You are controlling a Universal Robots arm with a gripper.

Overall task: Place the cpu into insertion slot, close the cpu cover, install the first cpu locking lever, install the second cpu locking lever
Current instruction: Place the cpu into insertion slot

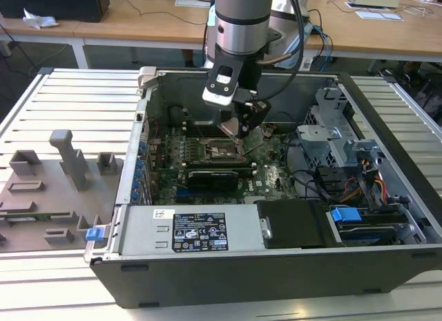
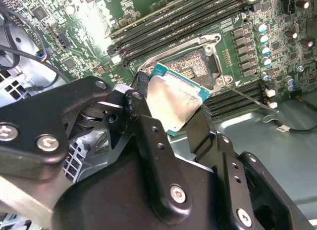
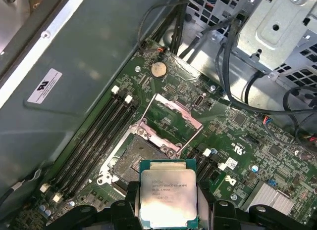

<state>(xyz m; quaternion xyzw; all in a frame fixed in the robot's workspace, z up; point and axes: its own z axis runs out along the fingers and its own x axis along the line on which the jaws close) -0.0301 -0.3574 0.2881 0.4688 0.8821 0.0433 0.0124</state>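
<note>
My gripper [image 1: 240, 128] hangs inside the open computer case, shut on the cpu [image 3: 167, 196], a flat square chip with a silver top and a teal edge. Its black fingers [image 3: 130, 203] clamp two opposite sides of the cpu [image 2: 174, 102]. The chip is level and just above the green motherboard, beside the insertion slot [image 3: 139, 158], not in it. The insertion slot [image 2: 192, 66] has a dark centre and a silvery rim, and nothing lies in it. The cpu cover [image 3: 173, 109] stands swung up at the slot's right edge. A thin locking lever [image 2: 250, 99] sticks out beside the slot.
Long black memory slots [image 3: 94, 141] run along one side of the socket. A black card [image 1: 214, 177] lies across the board nearby. Black cables [image 3: 233, 67] and a metal drive cage [image 1: 331, 121] sit at the exterior view's right. A grey fixture tray [image 1: 48, 190] lies left of the case.
</note>
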